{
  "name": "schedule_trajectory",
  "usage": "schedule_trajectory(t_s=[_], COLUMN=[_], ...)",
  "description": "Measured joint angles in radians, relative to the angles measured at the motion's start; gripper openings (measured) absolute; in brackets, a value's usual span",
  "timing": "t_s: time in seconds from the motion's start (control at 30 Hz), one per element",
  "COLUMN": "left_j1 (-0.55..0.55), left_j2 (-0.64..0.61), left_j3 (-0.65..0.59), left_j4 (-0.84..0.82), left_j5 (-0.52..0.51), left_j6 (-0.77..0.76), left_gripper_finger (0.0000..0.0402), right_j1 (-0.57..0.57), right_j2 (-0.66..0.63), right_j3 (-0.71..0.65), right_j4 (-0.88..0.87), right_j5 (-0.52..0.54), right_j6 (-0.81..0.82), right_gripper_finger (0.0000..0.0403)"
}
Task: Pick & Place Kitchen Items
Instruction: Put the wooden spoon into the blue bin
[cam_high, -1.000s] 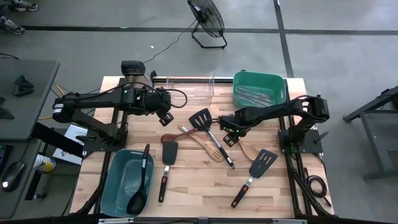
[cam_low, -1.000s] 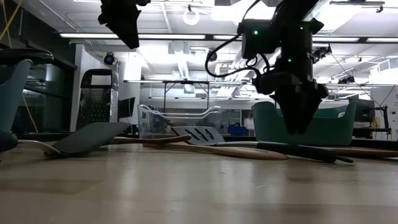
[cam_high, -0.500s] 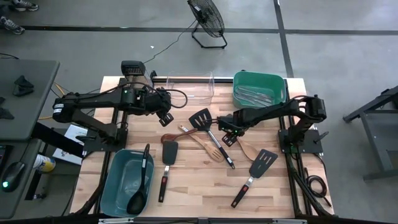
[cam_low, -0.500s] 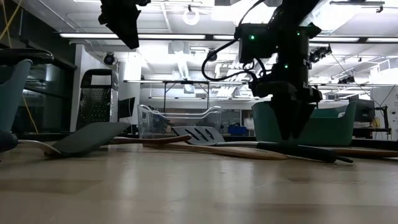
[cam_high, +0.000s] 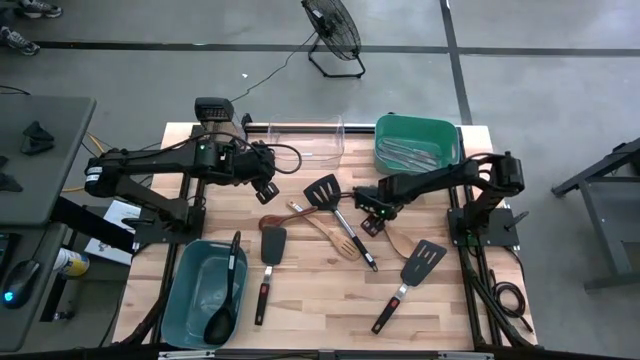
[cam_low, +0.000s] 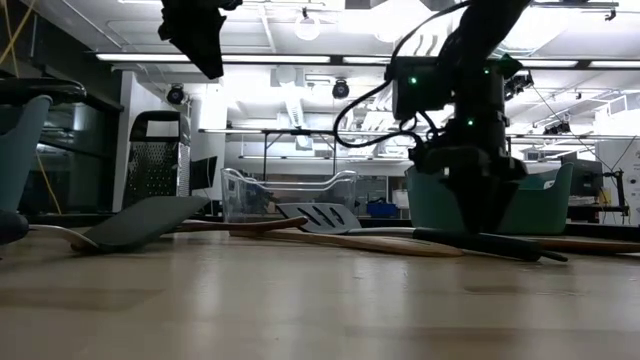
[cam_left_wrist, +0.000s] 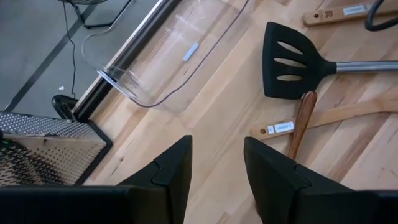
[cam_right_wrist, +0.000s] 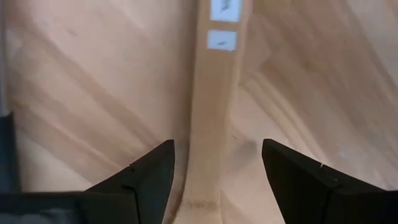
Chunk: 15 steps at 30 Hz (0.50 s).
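My right gripper (cam_high: 370, 216) points straight down, low over the table among the kitchen items. It is open, with one finger on each side of a wooden spoon's handle (cam_right_wrist: 214, 93), which lies flat on the table; the spoon's bowl (cam_high: 397, 240) lies toward the near right. I see no touch. Beside it lies a black slotted turner (cam_high: 322, 190) with a metal shaft. My left gripper (cam_high: 268, 190) hangs open and empty high above the table's far left part (cam_left_wrist: 217, 146). In the low view the right gripper (cam_low: 472, 225) reaches down to the tabletop.
Two more wooden utensils (cam_high: 330, 232) lie mid-table, and two black turners (cam_high: 272, 245) (cam_high: 425, 255) lie nearer the front. A black ladle (cam_high: 225, 300) rests in the teal tub (cam_high: 190, 300). The green tub (cam_high: 415, 143) holds metal pieces. A clear bin (cam_high: 305, 140) stands at the far edge.
My right gripper has sunk toward the table, down over the wooden spoon's handle, still pointing down. The left arm and the utensils have kept still.
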<state>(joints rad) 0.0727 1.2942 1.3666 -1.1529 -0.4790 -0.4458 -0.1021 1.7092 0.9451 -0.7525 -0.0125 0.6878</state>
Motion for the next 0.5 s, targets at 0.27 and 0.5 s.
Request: schedule_trajectory(t_s=[0.27, 0.5], left_j1=[0.0, 0.0], left_j2=[0.0, 0.0], left_j3=[0.0, 0.0], left_j4=[0.0, 0.0], left_j5=[0.021, 0.025], left_j6=[-0.001, -0.001], left_gripper_finger=[0.0142, 0.0142], right_j1=[0.05, 0.065], right_j2=[0.0, -0.007], right_j3=[-0.013, -0.069], right_j4=[0.013, 0.038], right_j5=[-0.04, -0.032], right_j6=[0.014, 0.063], right_gripper_finger=[0.0234, 0.0234])
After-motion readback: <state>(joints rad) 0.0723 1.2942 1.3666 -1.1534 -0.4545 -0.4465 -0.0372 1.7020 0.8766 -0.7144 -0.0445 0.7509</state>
